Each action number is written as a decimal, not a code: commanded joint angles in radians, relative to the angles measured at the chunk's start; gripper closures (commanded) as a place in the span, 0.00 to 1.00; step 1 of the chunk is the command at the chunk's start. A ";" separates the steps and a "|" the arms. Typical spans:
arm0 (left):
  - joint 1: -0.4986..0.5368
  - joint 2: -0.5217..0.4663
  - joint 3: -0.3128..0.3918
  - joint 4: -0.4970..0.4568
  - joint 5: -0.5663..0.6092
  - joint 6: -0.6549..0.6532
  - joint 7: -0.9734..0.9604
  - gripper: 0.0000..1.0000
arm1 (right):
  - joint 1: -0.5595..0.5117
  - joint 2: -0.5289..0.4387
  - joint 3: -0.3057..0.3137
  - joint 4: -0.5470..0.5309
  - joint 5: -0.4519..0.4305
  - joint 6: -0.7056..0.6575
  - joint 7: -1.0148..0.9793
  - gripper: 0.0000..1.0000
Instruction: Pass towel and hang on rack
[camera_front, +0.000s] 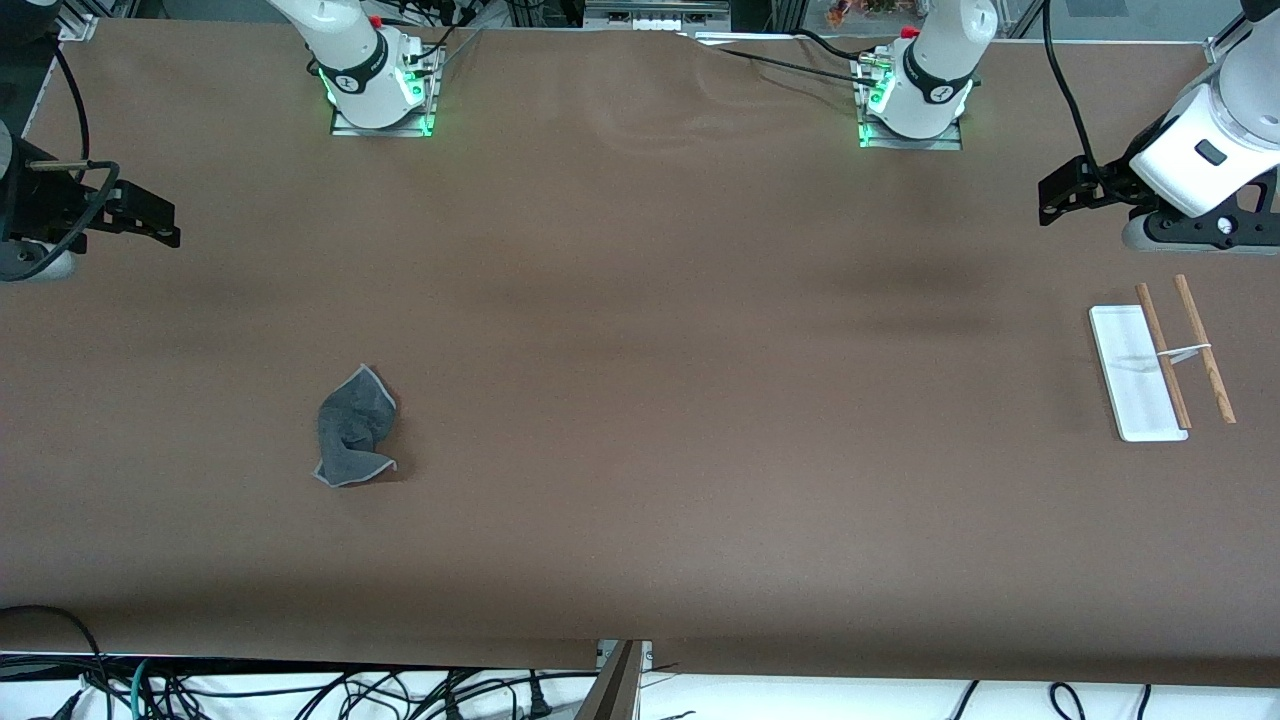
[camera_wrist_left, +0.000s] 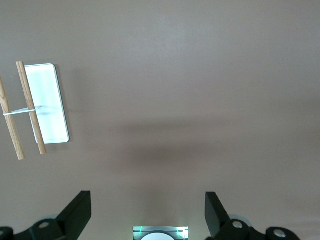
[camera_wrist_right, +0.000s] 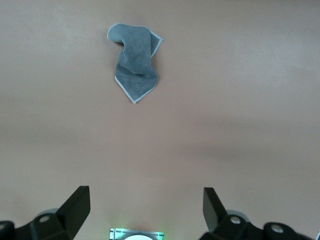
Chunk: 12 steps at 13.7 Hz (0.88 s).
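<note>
The dark grey towel lies crumpled on the brown table toward the right arm's end; it also shows in the right wrist view. The rack stands toward the left arm's end, with a white base and two brown rods; it also shows in the left wrist view. My right gripper hangs open and empty at the table's edge, well apart from the towel, with wide jaws in its wrist view. My left gripper is open and empty in the air close to the rack, and its wrist view shows the same.
The two arm bases stand along the table edge farthest from the front camera. Cables hang below the table edge nearest that camera. The brown table top lies between the towel and the rack.
</note>
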 joint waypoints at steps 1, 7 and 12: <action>0.006 -0.001 -0.002 0.020 0.023 -0.023 0.011 0.00 | -0.019 -0.007 0.015 -0.004 0.006 -0.002 -0.001 0.00; 0.006 0.001 -0.005 0.022 0.023 -0.022 0.008 0.00 | -0.015 0.009 0.015 0.010 0.006 0.008 0.001 0.00; 0.006 -0.001 -0.006 0.022 0.023 -0.025 0.011 0.00 | -0.011 0.041 0.018 0.009 0.002 0.037 0.003 0.00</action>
